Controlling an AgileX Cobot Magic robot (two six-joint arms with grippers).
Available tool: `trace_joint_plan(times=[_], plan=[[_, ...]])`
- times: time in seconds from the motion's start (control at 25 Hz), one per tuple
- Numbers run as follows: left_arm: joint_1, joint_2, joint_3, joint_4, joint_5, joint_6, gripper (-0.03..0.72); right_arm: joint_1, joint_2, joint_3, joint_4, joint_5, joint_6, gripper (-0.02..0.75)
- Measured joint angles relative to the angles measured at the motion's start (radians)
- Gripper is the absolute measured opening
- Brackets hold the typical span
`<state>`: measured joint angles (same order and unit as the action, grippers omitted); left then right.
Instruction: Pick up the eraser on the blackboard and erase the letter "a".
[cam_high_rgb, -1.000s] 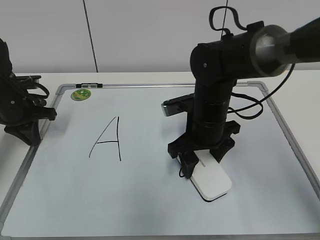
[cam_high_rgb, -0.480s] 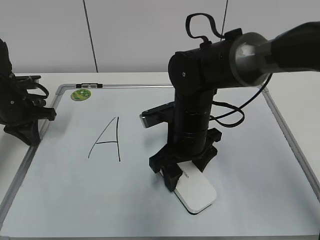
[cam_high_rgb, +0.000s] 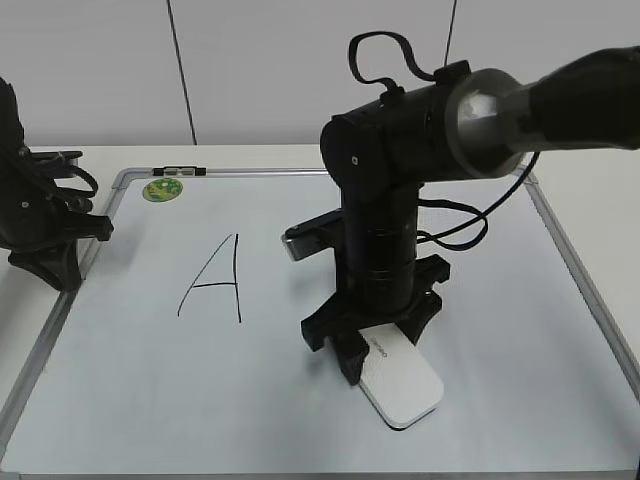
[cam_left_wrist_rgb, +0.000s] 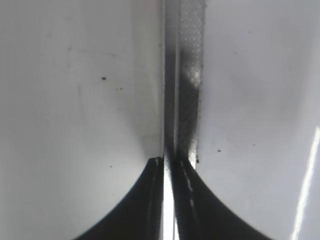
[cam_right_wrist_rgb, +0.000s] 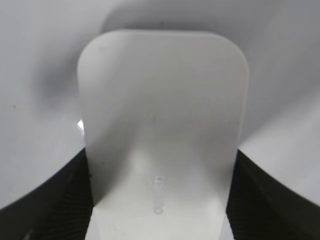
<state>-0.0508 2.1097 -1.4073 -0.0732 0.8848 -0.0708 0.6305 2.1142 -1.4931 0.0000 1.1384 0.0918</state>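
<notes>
The blackboard (cam_high_rgb: 120, 400) is a pale whiteboard with a silver frame lying flat on the table. My right gripper (cam_high_rgb: 375, 345) is shut on the white eraser (cam_high_rgb: 405, 385) and holds it flat on the board, right of centre. In the right wrist view the eraser (cam_right_wrist_rgb: 162, 115) fills the space between the two dark fingers (cam_right_wrist_rgb: 160, 200). No small letter "a" shows in any view; the arm and eraser cover part of the board. My left gripper (cam_high_rgb: 55, 265) rests at the board's left edge, fingers together (cam_left_wrist_rgb: 170, 162) over the frame strip (cam_left_wrist_rgb: 190, 75).
A large capital "A" (cam_high_rgb: 215, 280) is drawn left of centre. A round green magnet (cam_high_rgb: 162, 188) sits at the board's top left corner, with a small dark clip (cam_high_rgb: 180, 170) on the frame beside it. A white wall stands behind the table.
My right arm has slid the eraser to the left across the board, towards the capital "A". The left arm has not moved.
</notes>
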Motion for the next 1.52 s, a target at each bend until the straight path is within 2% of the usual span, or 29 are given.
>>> trace_joint_plan(times=[0.36, 0.56, 0.64, 0.72, 0.76, 1.16, 1.2, 1.52], plan=[[0.0, 0.0, 0.0, 0.0, 0.0, 0.0, 0.039, -0.003, 0.005, -0.024, -0.07, 0.042, 0.027, 0.522], [0.0, 0.0, 0.0, 0.0, 0.002, 0.0, 0.039, -0.05, 0.024, -0.079, -0.121, 0.055, 0.033, 0.522], [0.0, 0.0, 0.0, 0.0, 0.002, 0.0, 0.04, -0.1, 0.03, -0.11, -0.138, 0.055, 0.035, 0.522], [0.0, 0.0, 0.0, 0.0, 0.002, 0.0, 0.04, -0.114, 0.03, -0.12, -0.14, 0.055, 0.037, 0.522], [0.0, 0.0, 0.0, 0.0, 0.002, 0.0, 0.04, -0.16, 0.03, -0.134, -0.144, 0.055, 0.039, 0.522], [0.0, 0.0, 0.0, 0.0, 0.002, 0.0, 0.04, -0.388, 0.03, -0.134, -0.115, 0.059, 0.049, 0.522], [0.0, 0.0, 0.0, 0.0, 0.002, 0.0, 0.04, -0.431, 0.03, -0.134, -0.103, 0.059, 0.049, 0.522], [0.0, 0.0, 0.0, 0.0, 0.005, 0.0, 0.04, -0.511, 0.03, -0.148, -0.071, 0.065, 0.018, 0.522]])
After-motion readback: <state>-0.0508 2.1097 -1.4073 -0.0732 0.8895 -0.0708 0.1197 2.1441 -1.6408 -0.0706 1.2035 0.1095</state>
